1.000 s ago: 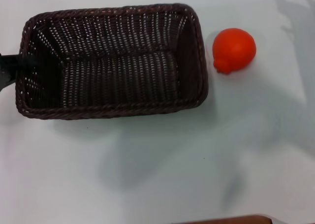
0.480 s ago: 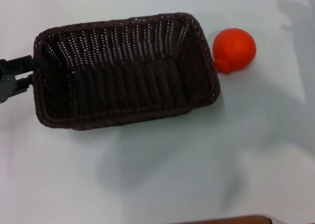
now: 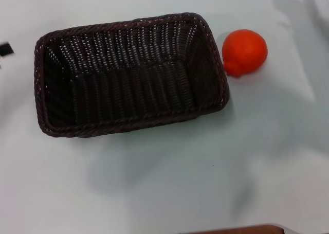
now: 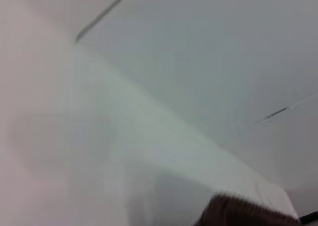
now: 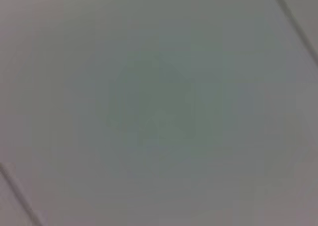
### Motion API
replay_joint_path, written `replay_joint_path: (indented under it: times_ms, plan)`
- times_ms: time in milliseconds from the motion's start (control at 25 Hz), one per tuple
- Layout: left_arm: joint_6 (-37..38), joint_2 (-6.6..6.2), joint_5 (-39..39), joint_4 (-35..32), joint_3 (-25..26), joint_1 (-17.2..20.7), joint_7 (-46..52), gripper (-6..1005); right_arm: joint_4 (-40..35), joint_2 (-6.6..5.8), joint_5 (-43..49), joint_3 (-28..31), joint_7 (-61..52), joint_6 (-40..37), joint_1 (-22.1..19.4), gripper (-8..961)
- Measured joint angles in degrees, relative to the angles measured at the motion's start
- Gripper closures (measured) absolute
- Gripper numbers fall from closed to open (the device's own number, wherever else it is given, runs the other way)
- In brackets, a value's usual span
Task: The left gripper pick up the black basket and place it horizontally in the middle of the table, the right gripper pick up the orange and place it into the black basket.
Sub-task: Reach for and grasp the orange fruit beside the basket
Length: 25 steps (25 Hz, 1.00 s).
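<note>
The black basket sits on the white table, long side running left to right and slightly turned, open side up and empty. A bit of its rim shows in the left wrist view. The orange lies on the table just right of the basket's right end, almost touching it. Only a small black tip of the left gripper shows at the left edge, apart from the basket. The right gripper is out of view; its wrist view shows only a blank pale surface.
A brown edge shows at the bottom of the head view. Grey arm shadows fall on the table at the upper right, beyond the orange.
The left gripper has let go of the basket's left end and drawn back to the left edge. The basket shifted right and turned slightly, then stayed put. The orange has not moved.
</note>
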<state>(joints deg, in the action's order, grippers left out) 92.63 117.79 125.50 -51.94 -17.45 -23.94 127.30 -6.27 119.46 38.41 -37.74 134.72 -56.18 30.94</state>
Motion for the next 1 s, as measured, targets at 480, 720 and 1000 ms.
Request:
replay_joint_path:
  times_ms: [480,720,1000]
  plan:
    - [2.1,6.25,-31.1,8.2,3.9,2.9,-47.8,166,-23.9,-10.41,45.9,-20.9,-56.4,5.8,2.2,161]
    - [5.8,6.13,-35.6,16.8,3.8,2.0,-61.1,173,-39.2,-11.84,80.3,-17.7,-80.8,-11.9,7.2,168]
    - [9.0,6.13,-38.4,22.9,3.8,1.5,-69.6,177,-40.5,-10.19,100.2,-16.2,-87.2,-21.7,14.2,176]
